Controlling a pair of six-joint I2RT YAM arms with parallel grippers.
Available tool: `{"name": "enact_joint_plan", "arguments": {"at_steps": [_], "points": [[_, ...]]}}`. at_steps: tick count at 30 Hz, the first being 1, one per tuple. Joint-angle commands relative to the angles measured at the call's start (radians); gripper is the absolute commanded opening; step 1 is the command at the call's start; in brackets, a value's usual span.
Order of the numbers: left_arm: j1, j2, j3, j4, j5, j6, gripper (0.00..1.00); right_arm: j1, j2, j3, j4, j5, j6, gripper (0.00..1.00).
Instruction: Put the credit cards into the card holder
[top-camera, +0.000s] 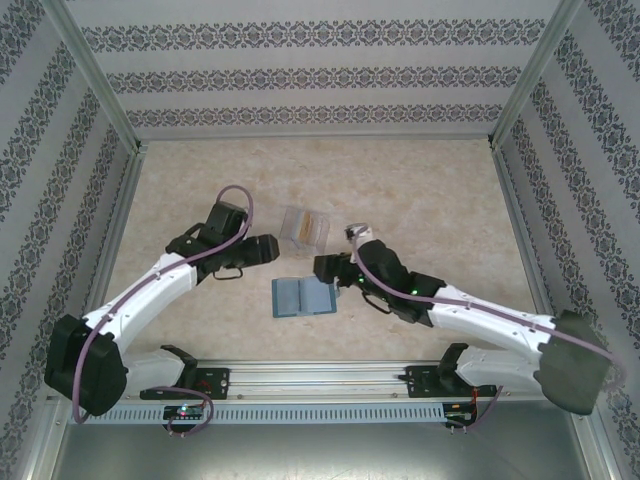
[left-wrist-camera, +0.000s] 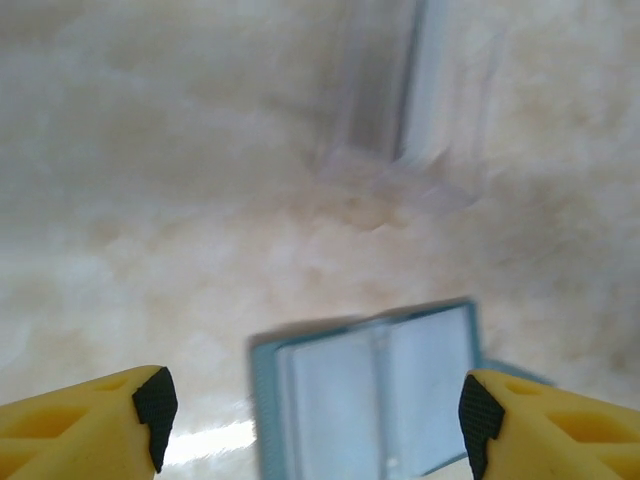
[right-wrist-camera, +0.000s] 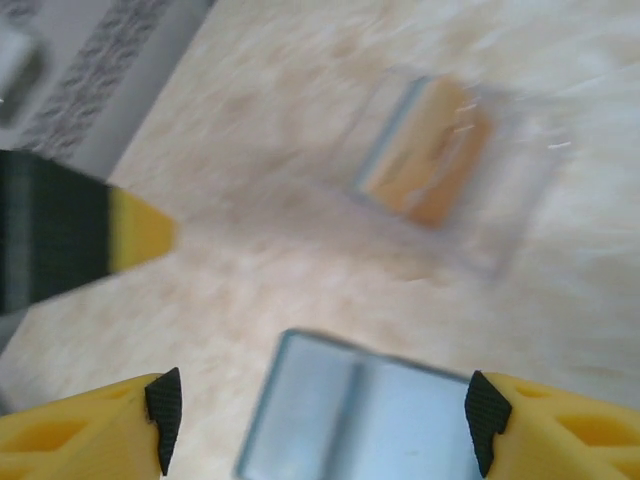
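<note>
Top external view: card holder laid open, no card in it yet.
You have the teal card holder (top-camera: 303, 296) lying open like a book on the table (top-camera: 420, 190), pockets up, and they look bare. The orange credit cards (top-camera: 313, 226) sit inside the clear plastic case (top-camera: 292, 222) just beyond it, so by my reading the opening is done and every card has yet to be taken out and slid in. The left gripper (top-camera: 268, 248) hangs near the holder's far left corner and the right gripper (top-camera: 322, 266) just beside its far right corner, with the case between them. Both wrist views show the yellow fingers (left-wrist-camera: 80, 425) spread wide with nothing between them and the holder below: both released, holding nothing.
</note>
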Motion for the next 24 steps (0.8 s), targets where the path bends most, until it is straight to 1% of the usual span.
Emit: {"name": "enact_joint_plan", "arguments": {"at_steps": [1,2,3,4,7,10,16,20,24], "points": [[-0.024,0.082,0.134,0.0,0.032,0.064,0.78,-0.067,-0.084,-0.056,-0.118,0.141,-0.025,0.86],[-0.027,0.118,0.171,-0.005,0.036,0.076,0.79,-0.091,-0.112,-0.072,-0.121,0.136,-0.027,0.97],[-0.028,0.165,0.215,-0.015,0.044,0.089,0.8,-0.111,-0.141,-0.088,-0.125,0.134,-0.03,0.98],[-0.027,0.205,0.255,-0.027,0.046,0.098,0.8,-0.126,-0.165,-0.099,-0.128,0.132,-0.033,0.98],[-0.026,0.343,0.373,-0.062,0.066,0.124,0.75,-0.172,-0.232,-0.119,-0.163,0.121,-0.039,0.98],[-0.029,0.455,0.457,-0.075,0.097,0.123,0.74,-0.203,-0.291,-0.135,-0.204,0.119,-0.044,0.98],[-0.029,0.567,0.565,-0.116,0.072,0.136,0.75,-0.245,-0.394,-0.173,-0.264,0.099,-0.061,0.98],[-0.028,0.643,0.623,-0.145,0.113,0.143,0.75,-0.274,-0.44,-0.194,-0.287,0.092,-0.061,0.98],[-0.028,0.703,0.652,-0.157,0.154,0.132,0.7,-0.29,-0.462,-0.2,-0.297,0.09,-0.062,0.98]]}}
